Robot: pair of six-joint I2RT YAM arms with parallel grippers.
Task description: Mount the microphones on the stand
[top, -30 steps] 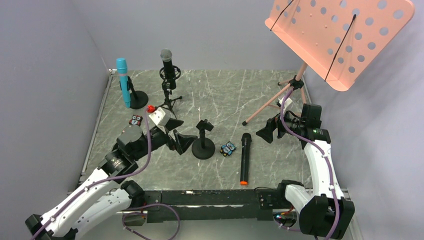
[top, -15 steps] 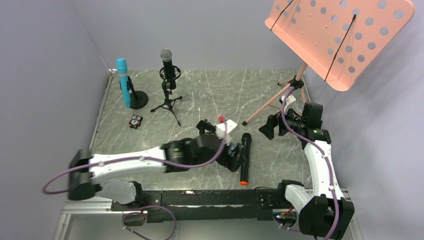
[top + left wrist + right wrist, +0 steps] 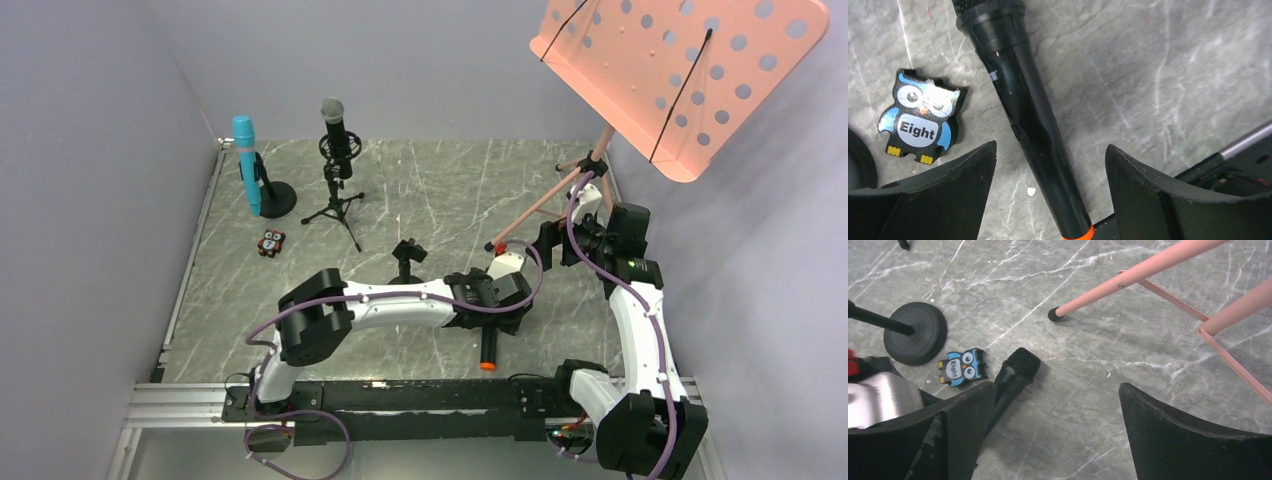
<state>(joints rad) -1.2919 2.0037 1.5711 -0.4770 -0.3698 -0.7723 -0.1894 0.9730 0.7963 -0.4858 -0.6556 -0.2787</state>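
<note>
At the far left, a light blue stick microphone (image 3: 245,165) is standing upright at a round-based holder (image 3: 276,198). Beside it a black microphone with a silver mesh head (image 3: 336,125) is sitting atop a small tripod (image 3: 340,205). Nearer the middle, a short black stand with an empty clip (image 3: 407,252) is waiting.

Just right of that, the left gripper (image 3: 1050,147) is hovering over the all-black microphone with the orange end ring (image 3: 1030,115), which is lying flat on the grey marbled tabletop (image 3: 450,190). Its long axis is running far to near, with the head pointing away from the arm bases. The spread jaws are straddling the barrel, one on each side, and neither is visibly touching it. The left arm is plainly the nearer one.

Further right, the right gripper (image 3: 1058,405) is hanging with its jaws spread wide and holding nothing, close to a leg of the pink perforated music stand (image 3: 680,70). Plain grey walls (image 3: 100,150) are enclosing the tabletop.
</note>
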